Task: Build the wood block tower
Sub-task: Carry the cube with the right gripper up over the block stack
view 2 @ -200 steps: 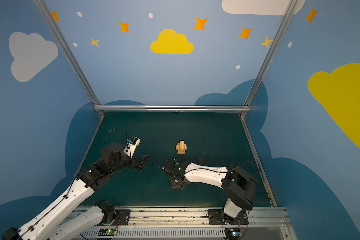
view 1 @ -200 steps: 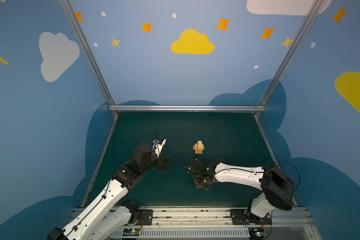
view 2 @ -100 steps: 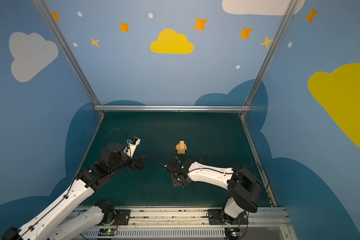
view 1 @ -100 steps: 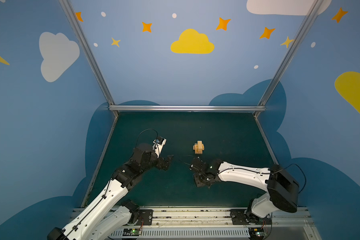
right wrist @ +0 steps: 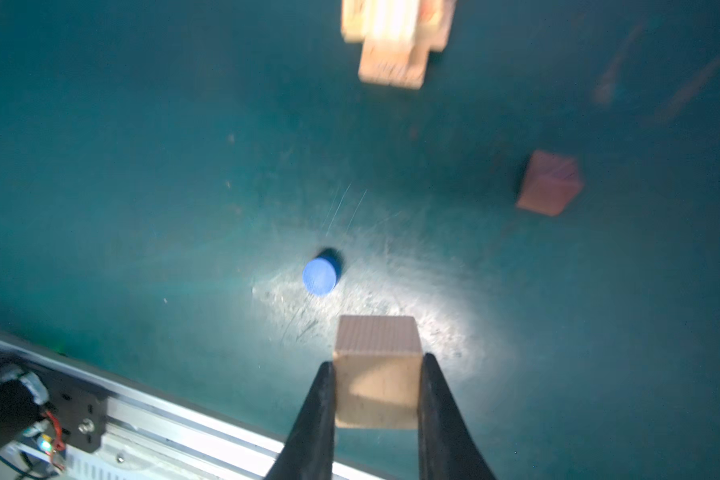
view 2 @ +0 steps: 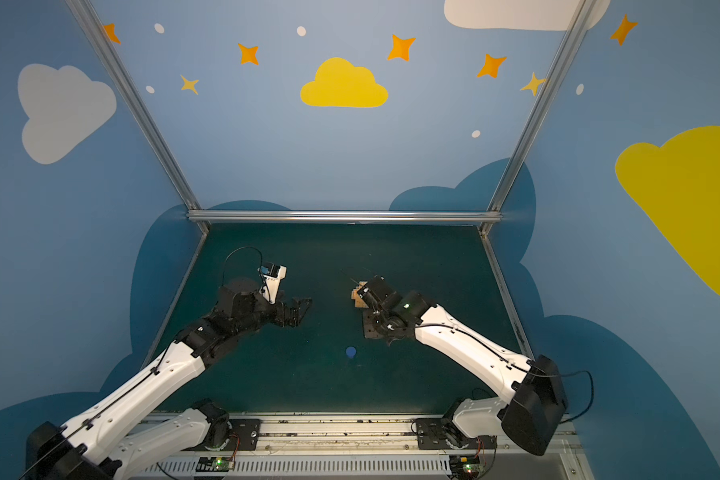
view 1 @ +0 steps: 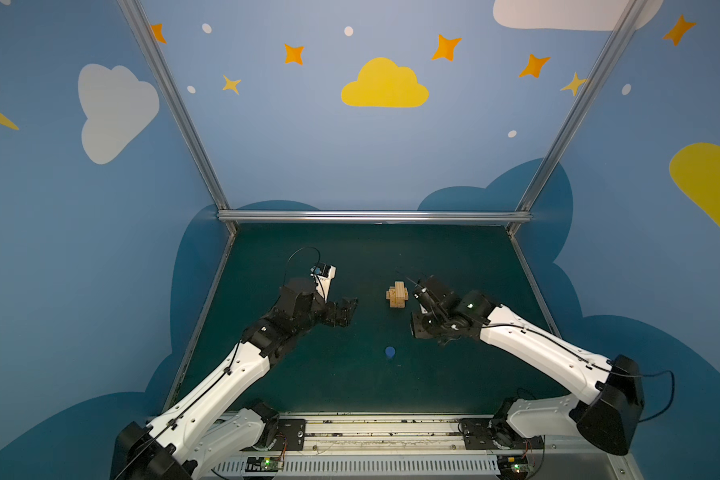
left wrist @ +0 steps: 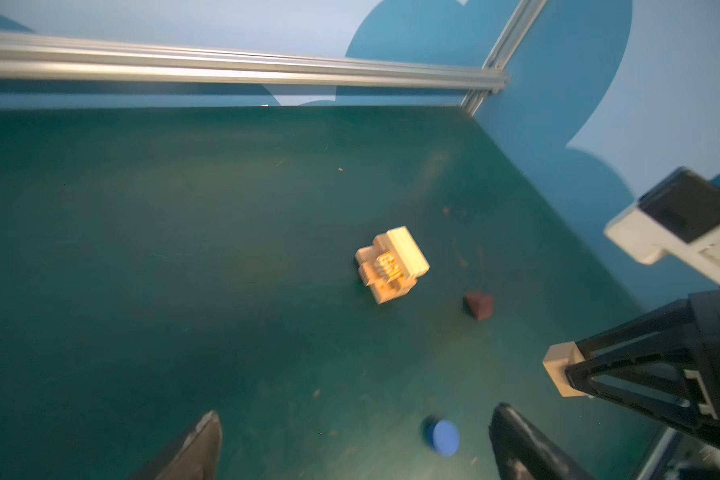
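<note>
Wood block tower stands on the green table, in the gap between the two grippers. It sits closer to the right gripper than to the left gripper, and it touches neither one. It is a small pile of light tan bars, and each layer lies crosswise over the one below. In a top view the right arm hides part of the pile.

The right gripper's jaws are closed partway and pinch a tan cube from two sides. The cube fills the gap between the jaws and pokes out a little past the tips. It looks lifted off the table.

A dark reddish-brown cube lies alone on the table. It is to the right of the tower, and it touches neither the tower nor the right gripper.

A blue round piece sits on the table near the right gripper's tips, on the side toward the left gripper. It is closer to the robot's base than both grippers are. Nothing touches it.

The left gripper's jaws are spread wide apart, and nothing is between them. It points toward the tower from well away.
</note>
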Robot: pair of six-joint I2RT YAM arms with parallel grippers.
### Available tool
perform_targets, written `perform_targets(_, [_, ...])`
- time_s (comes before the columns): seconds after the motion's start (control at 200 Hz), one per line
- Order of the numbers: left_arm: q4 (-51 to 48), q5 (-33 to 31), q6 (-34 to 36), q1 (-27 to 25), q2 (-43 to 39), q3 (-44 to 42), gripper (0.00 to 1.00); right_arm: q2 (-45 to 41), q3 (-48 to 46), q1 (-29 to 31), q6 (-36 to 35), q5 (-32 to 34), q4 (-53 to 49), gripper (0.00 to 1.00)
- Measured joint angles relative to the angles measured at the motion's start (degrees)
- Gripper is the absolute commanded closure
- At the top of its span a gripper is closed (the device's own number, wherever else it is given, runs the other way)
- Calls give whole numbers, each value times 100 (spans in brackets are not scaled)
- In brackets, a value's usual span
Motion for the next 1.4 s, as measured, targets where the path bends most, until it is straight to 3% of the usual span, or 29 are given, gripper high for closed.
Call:
perform_targets(0.12, [358, 74, -350, -50, 391, 2, 1, 7, 210, -348, -181, -87, -166, 96])
perform_targets(0.391, [361, 184, -400, -63, 605, 39, 0, 262, 555, -605, -455, -302, -289, 95])
perform_targets(0.921, [345, 229, -337, -79, 870, 37, 1, 2232, 2109, -1075, -973, -780, -245, 93])
perform_targets(1.397, [308, 227, -260, -79, 863, 39, 1, 3248, 2997, -1097, -1182, -527, -214, 93])
